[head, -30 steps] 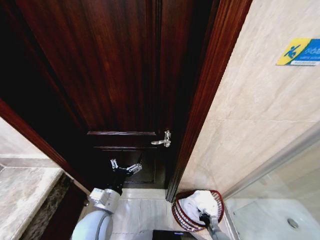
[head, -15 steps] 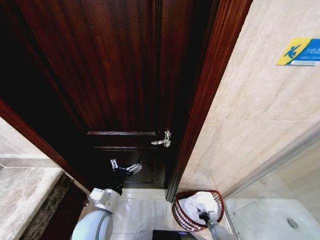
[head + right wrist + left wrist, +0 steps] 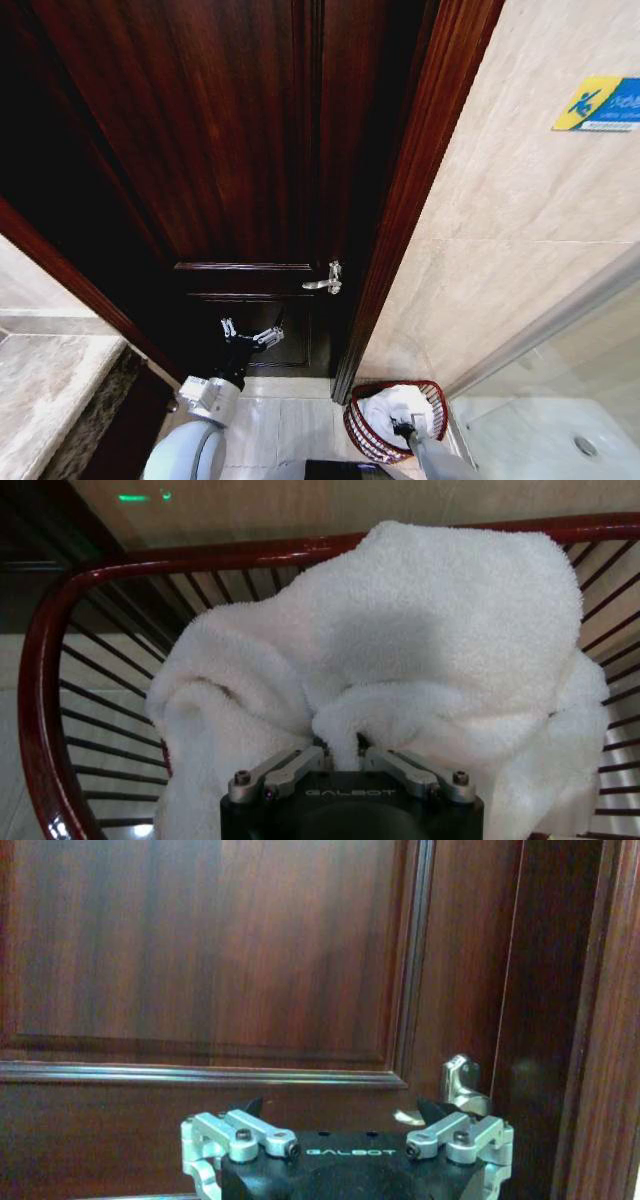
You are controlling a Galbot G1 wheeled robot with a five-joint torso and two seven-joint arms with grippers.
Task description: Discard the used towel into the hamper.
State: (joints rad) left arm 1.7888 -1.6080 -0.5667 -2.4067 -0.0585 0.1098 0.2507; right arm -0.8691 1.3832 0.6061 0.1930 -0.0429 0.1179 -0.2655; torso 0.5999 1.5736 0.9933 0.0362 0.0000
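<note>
So at this point we had the right gripper (image 3: pixel 340 756) down in the hamper (image 3: pixel 357 432), lower right of the head view, clenched on a fold of the white towel (image 3: pixel 420 652). In the right wrist view the towel was bunched up inside the red-brown bars, with its top humped up to about rim level. The hamper itself stood on the pale tile floor (image 3: pixel 290 420), tucked between the door frame (image 3: pixel 410 190) and the marble wall (image 3: pixel 510 260).

Our left gripper (image 3: pixel 345 1119) was parked at lower centre of the head view, fingers spread and holding nothing, pointed at the dark wood door (image 3: pixel 230 150) near the silver handle (image 3: pixel 326 281).

Readable stuff: "GALBOT" was printed on both gripper bodies in the wrist views. A yellow and blue sign (image 3: pixel 600 104) with a little figure sat at the upper right of the head view, but we couldn't read its text.
</note>
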